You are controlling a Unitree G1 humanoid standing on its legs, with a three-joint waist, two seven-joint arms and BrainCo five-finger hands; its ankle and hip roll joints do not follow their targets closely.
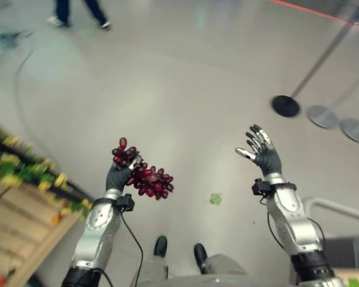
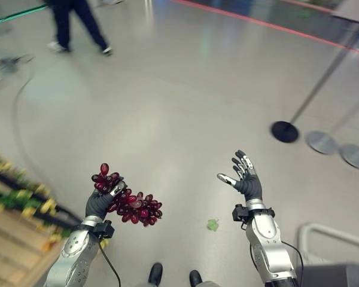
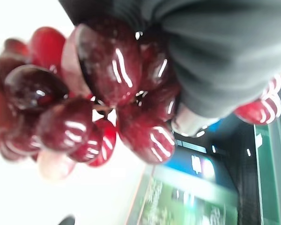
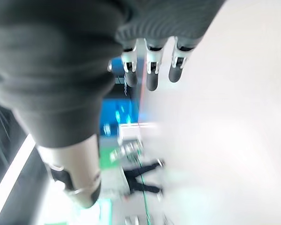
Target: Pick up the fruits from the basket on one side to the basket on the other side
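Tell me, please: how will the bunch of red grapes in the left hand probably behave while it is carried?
The bunch of red grapes is probably floppy: part of it hangs sideways beyond the left hand. The glossy skins suggest it may be slippery. Single grapes might come off, since the curled fingers grip only one portion. The right hand is open and gives no support.

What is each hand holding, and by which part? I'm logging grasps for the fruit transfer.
The left hand grips a bunch of red grapes around one end; the rest hangs out sideways. The right hand is open, holding nothing.

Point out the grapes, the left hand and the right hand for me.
grapes (image 1: pixel 151 180), left eye view, middle of the bunch.
left hand (image 1: pixel 117 177), left eye view, dark back cover.
right hand (image 1: pixel 267 159), left eye view, palm.
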